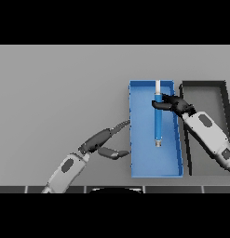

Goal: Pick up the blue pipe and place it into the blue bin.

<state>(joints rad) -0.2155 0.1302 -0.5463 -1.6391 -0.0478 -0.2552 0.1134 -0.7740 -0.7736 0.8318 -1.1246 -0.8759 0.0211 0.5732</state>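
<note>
**A:** What sits nearest the front edge of the grey table (56, 83)?

**B:** The left hand (106, 139), reaching in from the lower left. Its fingers are stretched out straight and spread, thumb apart, holding nothing. The longest fingertip points at the left wall of the blue bin (133, 139) and ends just beside it; whether it touches cannot be told.

**A:** And the bin itself?

**B:** A long, open blue tray, right of the table's centre, running from near the front edge toward the middle. Just beside its right wall stands 1 dark bin (205, 86) of similar shape, partly covered by the right arm.

**A:** Where is the blue pipe (157, 123)?

**B:** Inside the blue bin's outline, lengthwise, nearer the right wall than the left. It has a small metal-coloured tip at the near end and a white section at the far end, reaching the bin's far wall. Whether it rests on the floor of the bin cannot be told.

**A:** The right hand (174, 104)?

**B:** It crosses the bin's right wall, fingers curled round the pipe's far part, just below the white section.
</note>
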